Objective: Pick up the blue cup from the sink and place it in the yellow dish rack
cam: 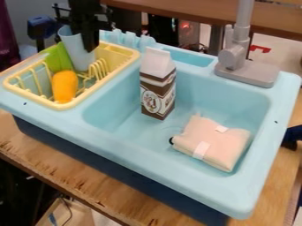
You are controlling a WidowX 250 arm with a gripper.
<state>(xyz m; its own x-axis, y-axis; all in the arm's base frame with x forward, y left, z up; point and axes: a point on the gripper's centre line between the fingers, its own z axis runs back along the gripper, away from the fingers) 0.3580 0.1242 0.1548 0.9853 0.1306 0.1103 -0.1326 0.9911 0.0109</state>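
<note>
The black gripper (pixel 88 43) hangs at the upper left over the yellow dish rack (pixel 130 56), overlapping the pale blue cup (pixel 77 54). That cup leans in the back of the rack, its right side partly hidden by the gripper. Left of the cup is a green item (pixel 57 58), and in front of it lies an orange object (pixel 64 86). A brown and white milk carton (pixel 158 86) stands upright in the light blue sink basin (pixel 121 110). To its right, a folded cream cloth bundle (pixel 213 140) rests on the basin floor.
The grey faucet (pixel 239 62) rises from the sink's back right edge. Light blue upright pegs (pixel 126 39) stand behind the rack. The sink sits on a wooden table (pixel 94 190), and a dark blue object (pixel 292 136) is at the right edge.
</note>
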